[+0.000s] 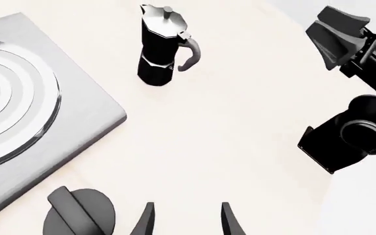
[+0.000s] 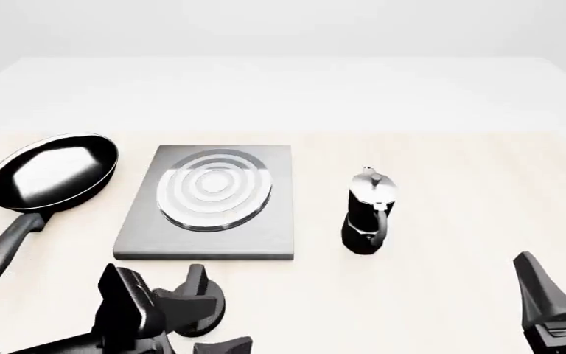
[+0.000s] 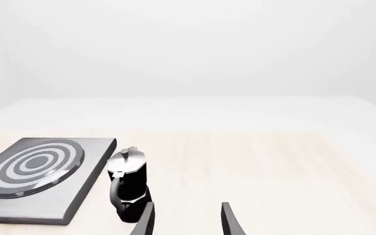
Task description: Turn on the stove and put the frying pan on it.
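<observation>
Pale wooden table (image 2: 441, 221) is bearing: stove (image 2: 209, 203), centre; knob (image 2: 200, 299) near its front edge; frying pan (image 2: 52, 171) lying left, beside stove. Pan is likely handling rigid, weighty, slick; long handle (image 2: 3, 247) is offering best hold. Left gripper (image 1: 184, 220) is hovering spread beside knob; right gripper (image 3: 186, 220) is idling, spread.

Even, bright, diffuse lighting fills all three rendered views; no single source direction is evident. Cast shadows are very faint or missing beneath the moka pot (image 2: 368, 212) and the stove (image 2: 209, 203). The far part of the table (image 2: 441, 103) washes out to near white, merging with the pale background. Soft specular highlights appear on the glossy inside of the frying pan (image 2: 52, 173) and on the stove's silver rings. Focus is uniformly sharp, with no motion blur and no visible edge distortion.
</observation>
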